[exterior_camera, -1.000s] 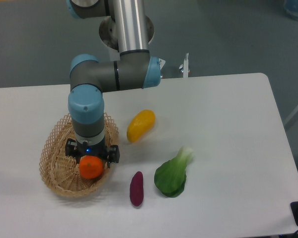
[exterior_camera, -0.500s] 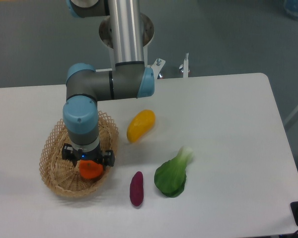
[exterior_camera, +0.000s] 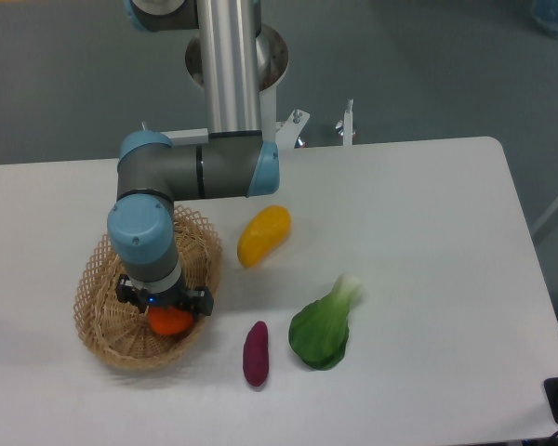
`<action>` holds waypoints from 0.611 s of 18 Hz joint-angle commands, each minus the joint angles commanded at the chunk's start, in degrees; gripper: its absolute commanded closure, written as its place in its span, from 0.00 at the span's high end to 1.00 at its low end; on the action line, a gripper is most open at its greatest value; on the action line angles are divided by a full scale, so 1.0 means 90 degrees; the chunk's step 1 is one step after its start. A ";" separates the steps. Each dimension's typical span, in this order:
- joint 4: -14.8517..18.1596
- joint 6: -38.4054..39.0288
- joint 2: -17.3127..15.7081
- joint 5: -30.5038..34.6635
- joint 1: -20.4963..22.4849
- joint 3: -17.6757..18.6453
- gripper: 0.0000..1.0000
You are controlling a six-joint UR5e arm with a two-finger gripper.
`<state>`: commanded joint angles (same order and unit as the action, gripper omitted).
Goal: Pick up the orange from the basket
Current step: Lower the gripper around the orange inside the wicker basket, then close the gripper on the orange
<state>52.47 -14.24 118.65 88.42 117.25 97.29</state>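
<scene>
Now, in the one fixed view, the arm has sunk lower over the last second: the wrist has slid toward the lower left of the frame and the gripper has come down into the basket, so that less of the orange shows than before. A second ago most of the fruit's round face was clear below the gripper body; now only its lower half peeks out beneath the dark housing. That reads as the descent onto the fruit nearly done, with the grasp still open. The fingers themselves show on both sides of the orange, spread wide rather than pressed onto it.

The orange sits inside the basket, toward its right side, at lower left of the frame, directly under the gripper. What shows of it is bright, smooth and rounded, deeper in colour than the mango lying on the table up and to the right. It looks firm and easy to pinch, though a round skin could slip if caught off-centre
</scene>
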 joint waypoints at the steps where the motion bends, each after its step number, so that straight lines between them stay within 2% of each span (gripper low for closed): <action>1: 0.0000 0.0000 -0.0010 0.0000 0.0000 0.0000 0.61; 2: 0.0019 0.0000 -0.0039 -0.0019 0.0000 -0.0010 0.52; 3: 0.0029 0.0000 -0.0068 -0.0039 0.0000 -0.0010 0.49; 11: 0.0059 -0.0010 -0.0537 -0.0215 0.0088 -0.0049 0.49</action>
<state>53.00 -14.33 113.82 86.48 118.04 96.85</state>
